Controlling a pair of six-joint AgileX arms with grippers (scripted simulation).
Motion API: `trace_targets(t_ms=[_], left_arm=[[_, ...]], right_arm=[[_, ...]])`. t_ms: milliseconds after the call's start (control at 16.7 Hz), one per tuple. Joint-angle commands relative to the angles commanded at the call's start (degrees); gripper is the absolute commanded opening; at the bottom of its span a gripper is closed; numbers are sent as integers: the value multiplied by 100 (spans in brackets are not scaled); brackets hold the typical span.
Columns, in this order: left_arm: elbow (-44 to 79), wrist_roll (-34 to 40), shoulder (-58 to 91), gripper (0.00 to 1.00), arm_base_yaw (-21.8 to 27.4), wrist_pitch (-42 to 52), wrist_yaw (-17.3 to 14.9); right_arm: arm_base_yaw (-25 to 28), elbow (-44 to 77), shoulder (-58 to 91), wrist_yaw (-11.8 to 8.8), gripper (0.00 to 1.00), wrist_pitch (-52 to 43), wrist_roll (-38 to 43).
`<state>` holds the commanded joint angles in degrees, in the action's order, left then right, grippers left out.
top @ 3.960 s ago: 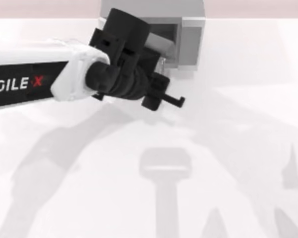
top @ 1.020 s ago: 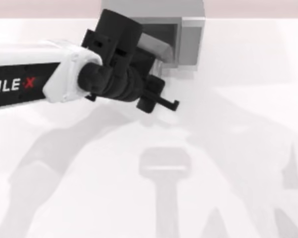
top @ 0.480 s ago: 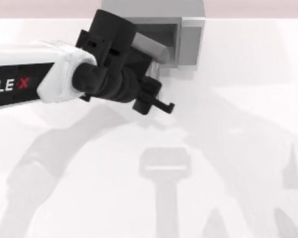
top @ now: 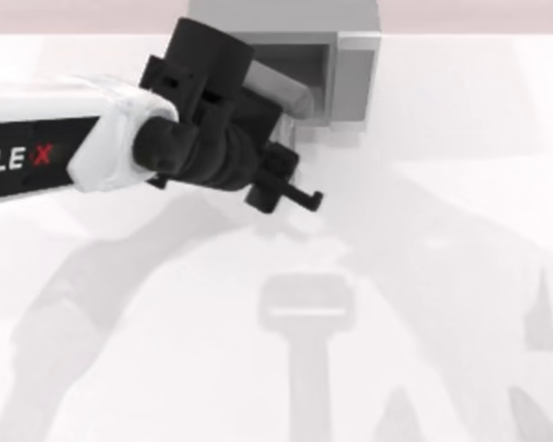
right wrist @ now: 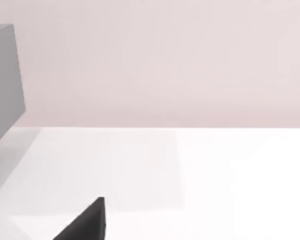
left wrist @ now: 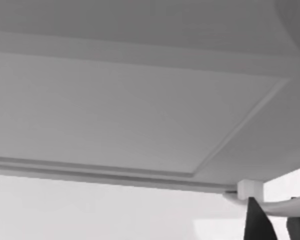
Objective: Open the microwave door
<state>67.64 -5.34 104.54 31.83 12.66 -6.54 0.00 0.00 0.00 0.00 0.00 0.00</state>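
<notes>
Microwave [top: 350, 69]: grey box at the table's [top: 461, 184] far edge, about 12 o'clock in the top view; dark cavity exposed.

Microwave door [top: 281, 87]: swung partly outward toward 7 o'clock, its free edge beside the black wrist. In the left wrist view the windowed panel [left wrist: 130, 115] fills most of the frame, with the pale bar handle [left wrist: 262, 200] at its edge.

Left gripper [top: 290, 175]: reaching in from 9 o'clock, at the door's free edge; dark fingers [left wrist: 257, 222] sit against the handle, apparently clasped around it.

Right gripper [right wrist: 85, 225]: only a dark tip shows in its wrist view; finger state cannot be told.
</notes>
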Motion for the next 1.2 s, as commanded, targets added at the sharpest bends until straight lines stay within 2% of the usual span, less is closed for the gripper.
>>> trace_targets(t_ms=[960,1200], left_arm=[[0,0,0,0,0,0,0],[-50,-92,-36,0,-17,12,-124]], right_arm=[[0,0,0,0,100,0,0],[0,0,0,0,100,0,0]])
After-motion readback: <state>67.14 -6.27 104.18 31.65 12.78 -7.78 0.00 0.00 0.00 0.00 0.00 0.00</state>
